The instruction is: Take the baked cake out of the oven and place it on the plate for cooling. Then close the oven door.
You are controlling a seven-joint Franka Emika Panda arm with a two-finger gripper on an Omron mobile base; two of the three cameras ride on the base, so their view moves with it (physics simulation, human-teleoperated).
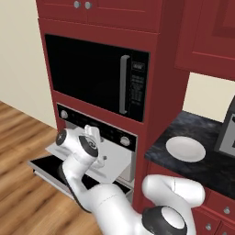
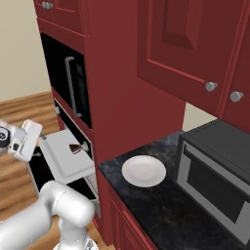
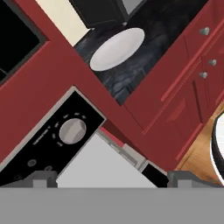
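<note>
Red-cabinet kitchen, wood floor, dark speckled stone table point(image 2: 161, 205) bearing round white plate point(image 2: 143, 171), bare. Silver-grey oven point(image 1: 98, 151) open; small brown cake wedge point(image 2: 74, 148) on pulled-out pale tray point(image 2: 63, 158). Fingers point(image 3: 111, 177) spread wide, holding nothing.

Plate point(image 1: 185, 148) smooth matt white, like ceramic. Table point(image 2: 166, 205) dark, mottled, stone-like. Cabinets point(image 1: 158, 92) glossy red, painted. Floor point(image 1: 18, 137) wood planks. Oven point(image 1: 120, 137) has brushed silver metal trim and a black strip.
</note>
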